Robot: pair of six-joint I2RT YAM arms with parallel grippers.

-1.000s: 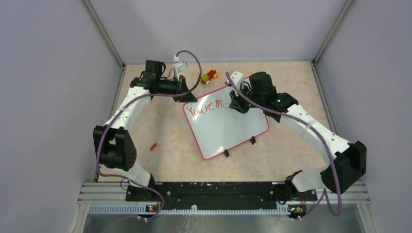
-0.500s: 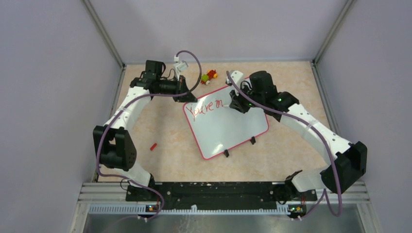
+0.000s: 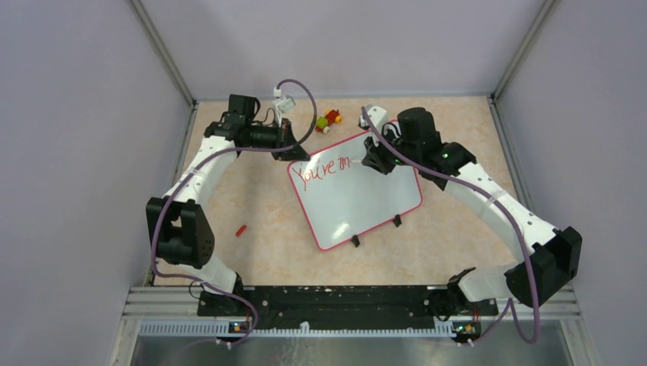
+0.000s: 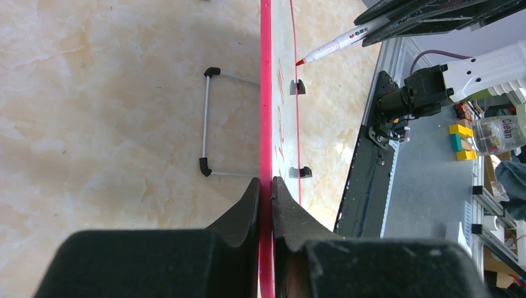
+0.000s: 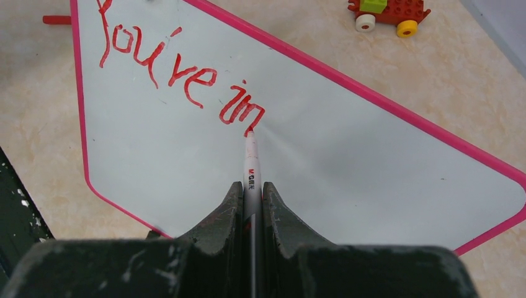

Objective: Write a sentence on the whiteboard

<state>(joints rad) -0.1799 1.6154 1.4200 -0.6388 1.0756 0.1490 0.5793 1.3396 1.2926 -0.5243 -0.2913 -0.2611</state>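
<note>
Top: right gripper [image 3: 379,160] has lifted slightly vs 1 s ago. The sentence [image 3: 322,169] now reads "You're im". So I'm mid-word, w/ most of "important" still to write, imo.
Left wrist: left gripper [image 4: 265,183] is nearly shut, pinching the whiteboard [image 4: 266,93] by its pink rim, edge-on between my fingers, prob. steadying it.
Right wrist: jaws clamped tight on the marker [image 5: 251,167], pointing straight ahead. Tip hovers just off the board at the end of the "m".
</note>
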